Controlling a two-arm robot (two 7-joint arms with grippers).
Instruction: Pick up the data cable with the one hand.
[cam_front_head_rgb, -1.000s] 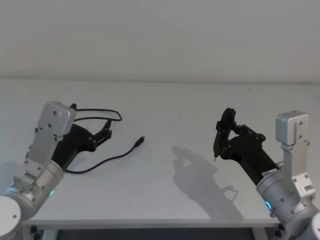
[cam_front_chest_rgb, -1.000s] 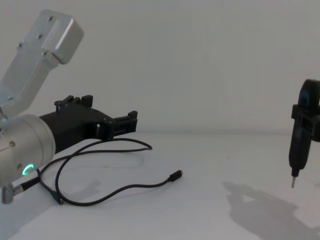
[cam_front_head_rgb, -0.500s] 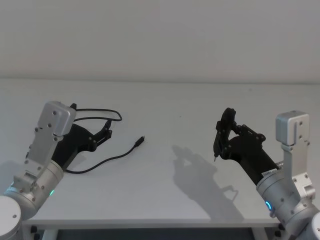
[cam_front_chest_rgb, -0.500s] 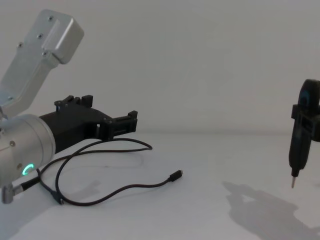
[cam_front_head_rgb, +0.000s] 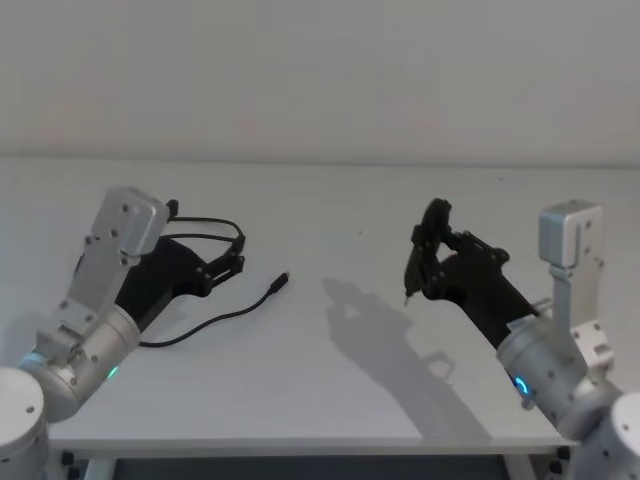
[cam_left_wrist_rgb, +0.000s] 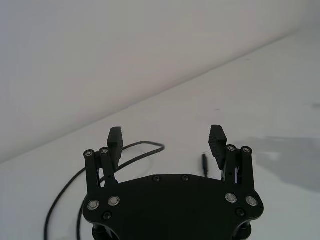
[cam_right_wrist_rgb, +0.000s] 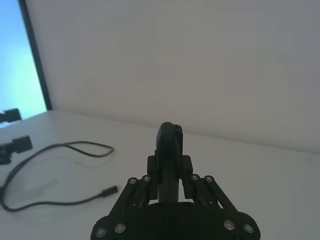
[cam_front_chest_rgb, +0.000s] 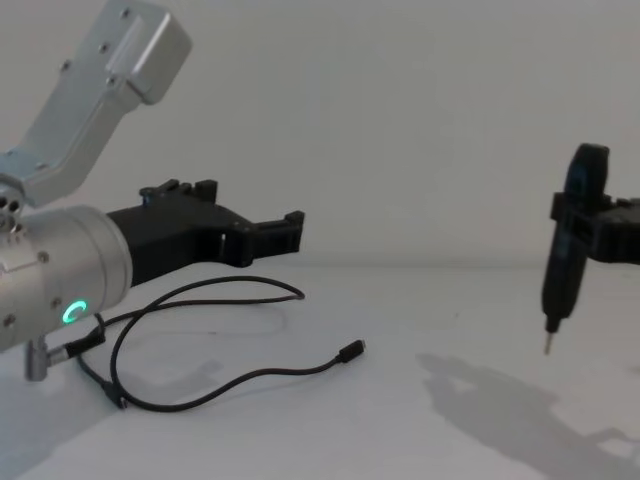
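Chest view: left tool (cam_front_chest_rgb: 285, 226), jaws spread, hovers clear above data cable (cam_front_chest_rgb: 350, 351); right tool (cam_front_chest_rgb: 585, 222) grips pen (cam_front_chest_rgb: 560, 270).

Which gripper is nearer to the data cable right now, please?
Left. The left gripper hovers open just above the data cable's loops; the right gripper, shut on a pen-like tool, hangs well to the right of its plug.

No legible text, label, brand, number or sign; all surfaces unmarked: left gripper (cam_left_wrist_rgb: 166, 136), right gripper (cam_right_wrist_rgb: 170, 172), pen-like tool (cam_front_chest_rgb: 562, 270), data cable (cam_front_chest_rgb: 349, 351), table (cam_front_head_rgb: 300, 392)
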